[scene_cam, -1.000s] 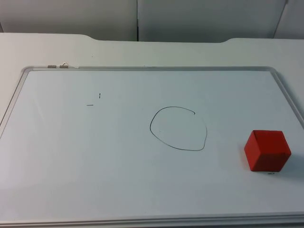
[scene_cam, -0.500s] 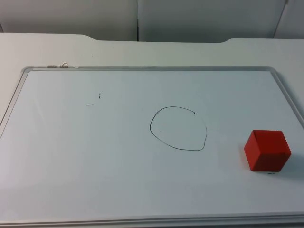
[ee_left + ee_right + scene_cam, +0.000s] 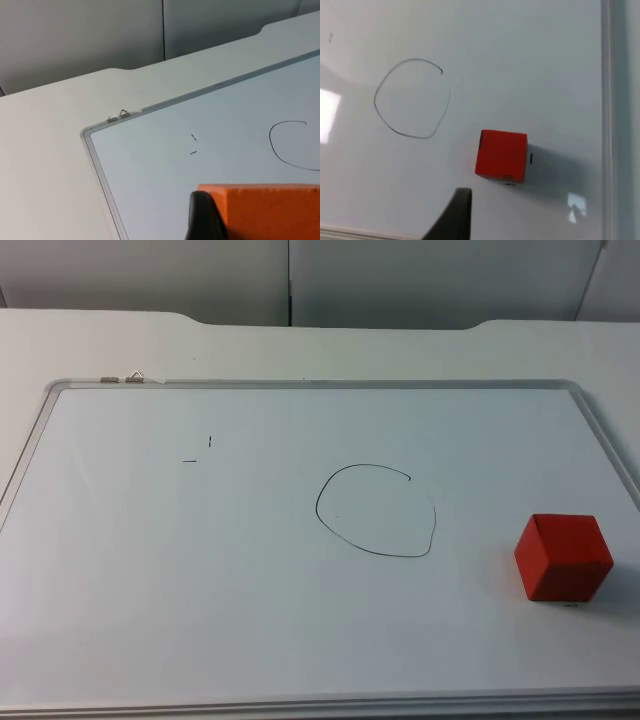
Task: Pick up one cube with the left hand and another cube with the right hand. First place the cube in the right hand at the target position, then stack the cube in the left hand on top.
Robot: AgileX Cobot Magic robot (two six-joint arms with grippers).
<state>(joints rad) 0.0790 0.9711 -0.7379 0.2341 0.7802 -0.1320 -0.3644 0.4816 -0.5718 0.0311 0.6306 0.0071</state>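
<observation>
A red cube (image 3: 563, 557) rests on the whiteboard (image 3: 150, 570) at its right side, right of a hand-drawn circle (image 3: 376, 510). In the right wrist view the red cube (image 3: 501, 155) lies just ahead of my right gripper (image 3: 520, 230), which hovers above the board, open and with nothing in it; one black fingertip (image 3: 456, 212) shows. My left gripper (image 3: 265, 222) is shut on an orange cube (image 3: 270, 210), held above the board's left part, with a black fingertip (image 3: 202, 217) against the cube's side. The circle (image 3: 292, 147) lies beyond it.
The whiteboard has a raised metal frame (image 3: 310, 383), with two small clips (image 3: 121, 378) at its far left corner. Two short pen marks (image 3: 198, 450) sit left of the circle. White table top (image 3: 320, 345) runs behind the board to the grey partition wall.
</observation>
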